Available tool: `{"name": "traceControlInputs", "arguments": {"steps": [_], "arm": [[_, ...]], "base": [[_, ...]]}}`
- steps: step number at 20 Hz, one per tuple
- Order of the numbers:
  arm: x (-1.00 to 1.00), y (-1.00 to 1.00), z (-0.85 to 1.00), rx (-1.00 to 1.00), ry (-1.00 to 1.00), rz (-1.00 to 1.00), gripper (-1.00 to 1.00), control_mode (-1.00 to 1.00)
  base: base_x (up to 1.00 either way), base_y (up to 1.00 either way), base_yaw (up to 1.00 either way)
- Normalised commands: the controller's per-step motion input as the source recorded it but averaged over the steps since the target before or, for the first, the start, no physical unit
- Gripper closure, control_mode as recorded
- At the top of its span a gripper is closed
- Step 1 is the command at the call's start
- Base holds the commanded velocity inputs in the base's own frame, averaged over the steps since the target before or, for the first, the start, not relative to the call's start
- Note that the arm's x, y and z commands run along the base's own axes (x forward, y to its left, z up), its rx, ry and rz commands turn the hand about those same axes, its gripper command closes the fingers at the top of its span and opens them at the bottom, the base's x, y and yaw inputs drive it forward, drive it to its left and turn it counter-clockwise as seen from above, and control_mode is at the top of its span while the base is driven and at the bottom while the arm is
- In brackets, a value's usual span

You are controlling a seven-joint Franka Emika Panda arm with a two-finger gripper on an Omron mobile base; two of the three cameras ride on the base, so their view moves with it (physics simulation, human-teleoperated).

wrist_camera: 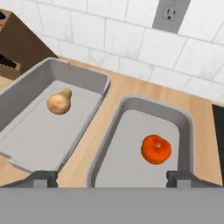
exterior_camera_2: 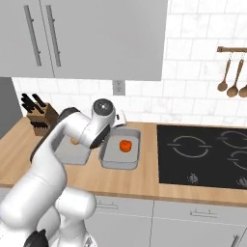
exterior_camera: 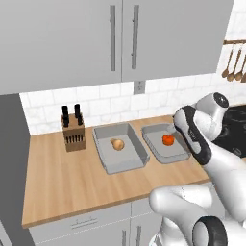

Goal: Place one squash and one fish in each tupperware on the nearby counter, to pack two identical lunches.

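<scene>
My gripper [wrist_camera: 111, 178] hangs wide and empty above the right tub [wrist_camera: 186, 120], where one squash [wrist_camera: 156, 149] lies. The left tub [wrist_camera: 26, 85] holds another [wrist_camera: 59, 103]; fish are pending.

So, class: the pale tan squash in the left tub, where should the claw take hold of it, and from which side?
Grip the tan squash across its round bulb, coming from above; the left tub walls block a sideways approach, and its narrow neck gives less hold.
</scene>
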Motion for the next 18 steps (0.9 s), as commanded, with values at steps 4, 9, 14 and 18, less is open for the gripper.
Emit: {"name": "traceControlInputs", "arguments": {"steps": [4, 9, 14, 18], "arm": [[-0.88, 0.35, 0.62, 0.00, 0.00, 0.00, -1.00, -1.00], [-0.81, 0.60, 0.33, -0.06, 0.00, -0.10, -1.00, -1.00], [-0.82, 0.45, 0.10, -0.06, -0.01, -0.09, -1.00, -1.00], [-1.00, 0.02, -0.02, -0.01, -0.16, 0.01, -1.00, -1.00]], "base": [[0.00, 0.00, 0.00], [0.00, 0.00, 0.00], [0.00, 0.00, 0.00], [0.00, 0.00, 0.00]]}}
